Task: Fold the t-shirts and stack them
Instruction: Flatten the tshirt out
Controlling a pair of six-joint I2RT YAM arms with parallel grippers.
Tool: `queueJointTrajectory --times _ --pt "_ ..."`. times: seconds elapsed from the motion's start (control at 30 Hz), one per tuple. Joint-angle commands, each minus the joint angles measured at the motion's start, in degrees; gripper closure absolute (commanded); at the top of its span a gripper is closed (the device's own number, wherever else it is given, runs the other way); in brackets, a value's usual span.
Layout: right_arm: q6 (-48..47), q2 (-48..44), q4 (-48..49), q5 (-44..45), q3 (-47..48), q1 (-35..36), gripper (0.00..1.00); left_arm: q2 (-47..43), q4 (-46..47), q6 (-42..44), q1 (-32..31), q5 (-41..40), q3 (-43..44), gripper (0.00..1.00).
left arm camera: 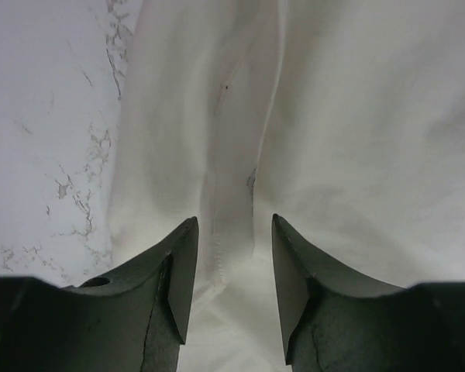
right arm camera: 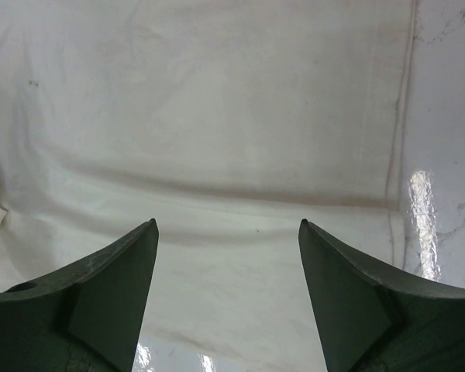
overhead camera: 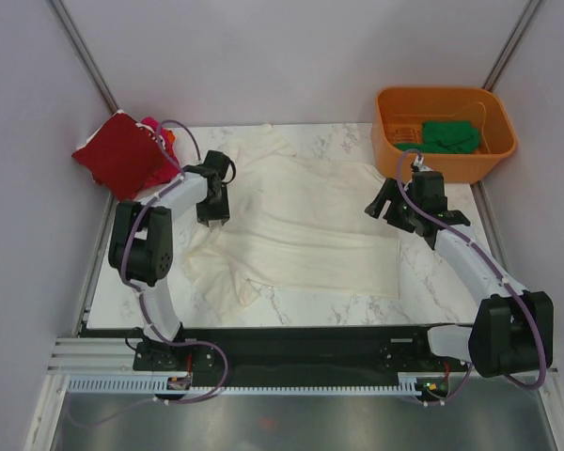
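Marble tabletop [overhead camera: 357, 310] carries the cream shirt [overhead camera: 301, 235], spread flat at its middle. I see my left gripper [left arm camera: 233, 220] parted over the shirt's sleeve seam, and my right gripper [right arm camera: 226, 223] spread wide above its hem. The cloth looks light and limp; I'd pinch the doubled edges.

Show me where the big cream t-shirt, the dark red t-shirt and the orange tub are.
cream t-shirt [overhead camera: 310, 225]: top external view, middle of its spread body.
dark red t-shirt [overhead camera: 122, 155]: top external view, centre of the cloth.
orange tub [overhead camera: 475, 167]: top external view, its near outer wall.
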Motion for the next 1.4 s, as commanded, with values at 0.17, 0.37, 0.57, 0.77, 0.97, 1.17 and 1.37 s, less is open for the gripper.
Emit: queueJointTrajectory --times 0.17,0.37,0.57,0.77,0.97,1.17,1.37 --pt "-2.4 -0.6 -0.2 0.6 -0.1 0.3 0.19 2.5 -1.4 2.3 -0.8 -12.4 5.7 0.62" --pt "-3.3 -0.8 -0.6 0.8 -0.6 0.2 0.19 4.9 -3.5 2.6 -1.0 -13.9 6.6 0.65" --pt "-3.9 -1.2 -0.8 0.6 -0.8 0.2 0.19 2.6 -3.4 0.9 -3.5 -12.8 7.0 0.42" --pt "-4.3 -1.6 -0.9 0.8 -0.9 0.3 0.19 2.4 -3.5 0.3 -4.8 -13.0 7.5 0.42" --pt "-4.9 -2.0 -1.2 1.3 -1.0 0.2 0.19 3.8 -3.5 0.0 -5.1 -14.6 6.5 0.44" --pt "-5.4 -1.9 -1.4 1.3 -1.3 0.2 0.19 4.9 -3.5 0.3 -5.1 -16.5 5.9 0.55" --pt "-5.5 -2.0 -1.5 1.5 -1.3 0.3 0.19 6.2 -3.4 0.0 -5.0 -15.7 5.8 0.55"
